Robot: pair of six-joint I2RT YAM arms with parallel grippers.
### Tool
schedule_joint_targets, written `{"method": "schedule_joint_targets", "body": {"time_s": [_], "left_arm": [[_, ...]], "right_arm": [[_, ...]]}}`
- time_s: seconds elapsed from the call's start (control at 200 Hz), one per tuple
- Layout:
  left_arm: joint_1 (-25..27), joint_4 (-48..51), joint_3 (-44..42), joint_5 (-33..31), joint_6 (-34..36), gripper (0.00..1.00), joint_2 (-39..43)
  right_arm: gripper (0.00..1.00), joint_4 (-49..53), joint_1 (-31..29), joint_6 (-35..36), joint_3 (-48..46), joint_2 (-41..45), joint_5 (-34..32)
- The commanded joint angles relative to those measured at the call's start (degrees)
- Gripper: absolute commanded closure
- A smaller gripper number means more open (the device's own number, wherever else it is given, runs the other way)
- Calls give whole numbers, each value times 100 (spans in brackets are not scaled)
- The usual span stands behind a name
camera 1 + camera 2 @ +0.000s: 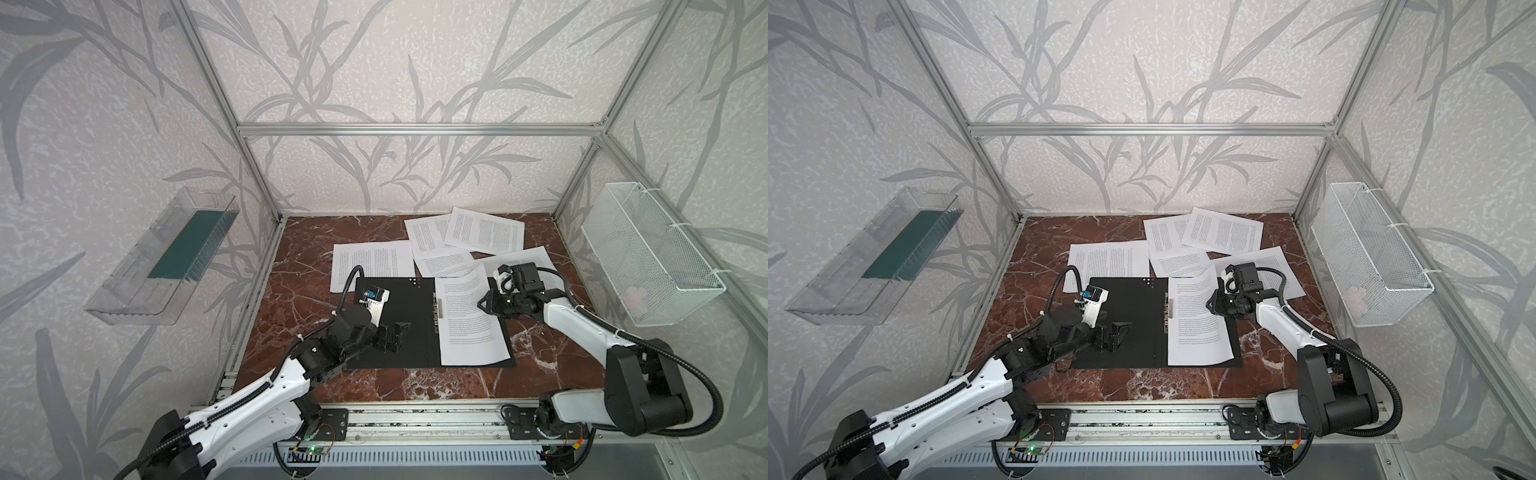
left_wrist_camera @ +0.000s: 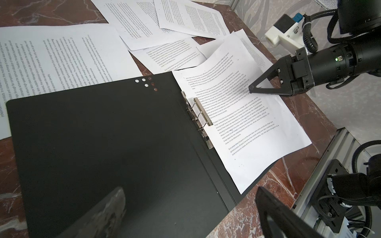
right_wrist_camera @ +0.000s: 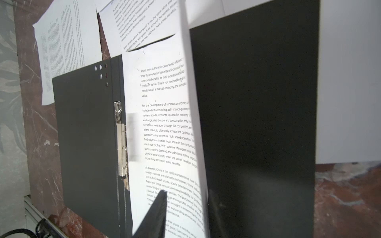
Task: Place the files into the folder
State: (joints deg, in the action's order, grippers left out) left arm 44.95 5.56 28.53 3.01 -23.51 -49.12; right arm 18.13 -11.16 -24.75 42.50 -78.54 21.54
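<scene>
Print on the files [image 1: 482, 230] is too small to read from above; one sheet [image 2: 247, 127] hides half the folder [image 2: 103, 144]. Right gripper [image 3: 187, 193] blurred, cut off at its wrist view's edge, and grip or no grip on that sheet, can't tell

Black-lined folder [image 1: 411, 299] open flat, inside up, lower centre of frame in both top views. Small round holes at upper corner of left leaf, metal clip [image 1: 437, 309] on spine. One printed white sheet [image 1: 469, 328] on right leaf, left edge beside clip, upper right edge curled up off the leaf. Other five files [image 1: 484, 230] loose above folder, overlapping, upper centre to right of frame. Leftmost one [image 1: 372, 262] partly under folder's top edge.
</scene>
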Motion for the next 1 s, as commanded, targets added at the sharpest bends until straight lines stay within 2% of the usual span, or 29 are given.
{"method": "schedule_joint_targets", "body": {"time_s": [0.0, 0.165, 0.255, 0.37, 0.53, 0.595, 0.72, 0.885, 1.0], "left_arm": [[9, -38, 82, -107, 84, 1, 34], [14, -37, 82, -114, 79, 1, 34], [9, -35, 82, -125, 74, 1, 28], [8, -28, 92, -138, 74, 1, 42], [6, 5, 90, -194, 71, 1, 45], [7, 22, 92, -221, 66, 1, 43], [-1, 37, 99, -369, 9, 1, 11], [-122, 181, 344, -568, -457, 1, -508], [-519, 343, 694, -421, -1052, 1, -963]], "right_arm": [[52, 0, -27, -3, -45, 58, -39], [26, 77, -27, -12, -37, 104, -231], [15, 178, -27, -48, -22, 145, -451], [6, 427, -22, -91, 60, 213, -913], [0, 838, -9, -145, 241, 504, -1687], [1, 1023, -37, -166, 354, 774, -1981], [1, 1158, -509, -63, 674, 1246, -2366], [1, 811, -1443, 337, 1104, 1234, -1753], [1, 317, -1806, 421, 997, 1149, -1247]]}}
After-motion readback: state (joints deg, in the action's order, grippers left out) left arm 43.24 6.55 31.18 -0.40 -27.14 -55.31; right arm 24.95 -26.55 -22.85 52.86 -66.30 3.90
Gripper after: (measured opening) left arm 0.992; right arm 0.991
